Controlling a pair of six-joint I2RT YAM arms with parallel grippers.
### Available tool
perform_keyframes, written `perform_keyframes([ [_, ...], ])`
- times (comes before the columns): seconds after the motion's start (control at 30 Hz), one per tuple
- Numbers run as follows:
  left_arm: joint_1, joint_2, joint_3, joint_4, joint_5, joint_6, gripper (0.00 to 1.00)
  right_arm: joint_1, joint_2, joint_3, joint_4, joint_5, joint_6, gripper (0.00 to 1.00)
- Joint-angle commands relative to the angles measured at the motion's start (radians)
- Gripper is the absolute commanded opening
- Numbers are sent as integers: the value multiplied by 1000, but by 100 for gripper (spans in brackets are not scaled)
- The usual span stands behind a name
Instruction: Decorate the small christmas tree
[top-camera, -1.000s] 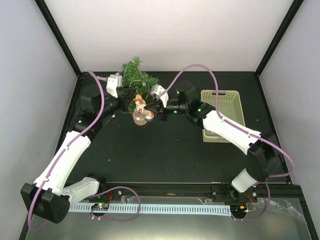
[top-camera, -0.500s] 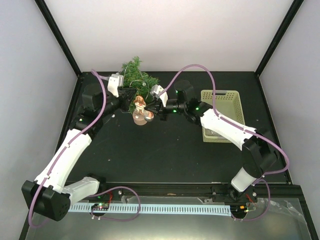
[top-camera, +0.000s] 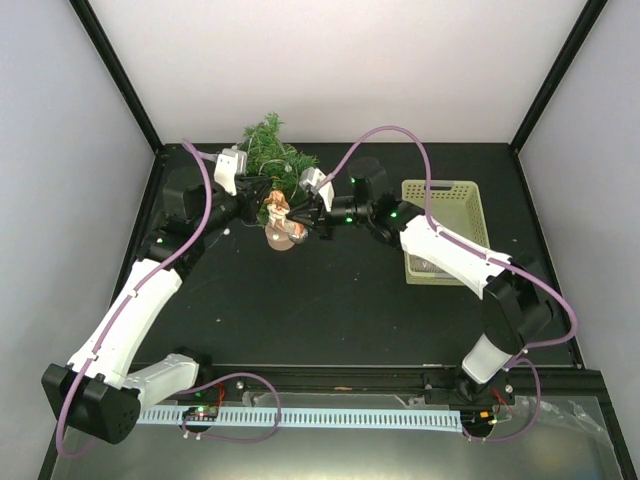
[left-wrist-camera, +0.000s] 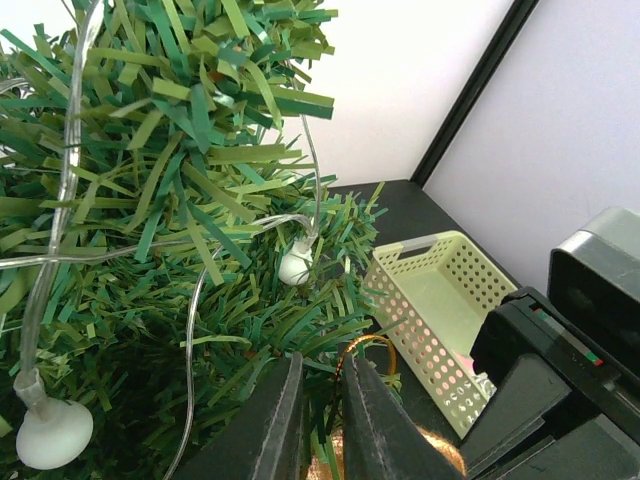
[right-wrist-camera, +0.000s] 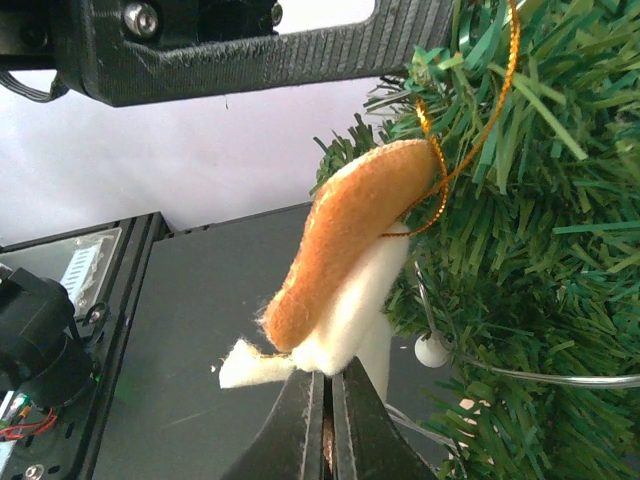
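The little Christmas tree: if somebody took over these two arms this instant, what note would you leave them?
Left gripper: jaws nearly together at the gold cord loop; unclear whether pinching it.
Right gripper: shut on the lower edge of the orange-and-white felt ornament.
Small dark green bristly Christmas tree: at the back of the table, both grippers at it.
Done: clear light string with white bulbs is on the tree.
To do: probably settle the loop on a branch, release. Pale green plastic lattice basket stands right of the tree.
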Motion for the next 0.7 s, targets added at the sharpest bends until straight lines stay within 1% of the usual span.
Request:
perform_keyframes([
  [0.0, 7, -9, 34, -16, -11, 22, 13, -5, 26, 22, -11, -33, 16, 2],
  [0.1, 7, -8, 36, -18, -11, 26, 14, -5, 30, 25, -19, -33, 21, 5],
  [0.2, 7, -8, 38, -19, -12, 28, 14, -5, 28, 28, -28, -43, 23, 9],
  [0.47, 7, -10, 34, -26, 2, 29, 16, -5, -5, 21, -51, -53, 33, 34],
  [0.67, 7, -26, 31, -26, 24, 22, 19, -5, -52, 8, -58, -58, 36, 46],
])
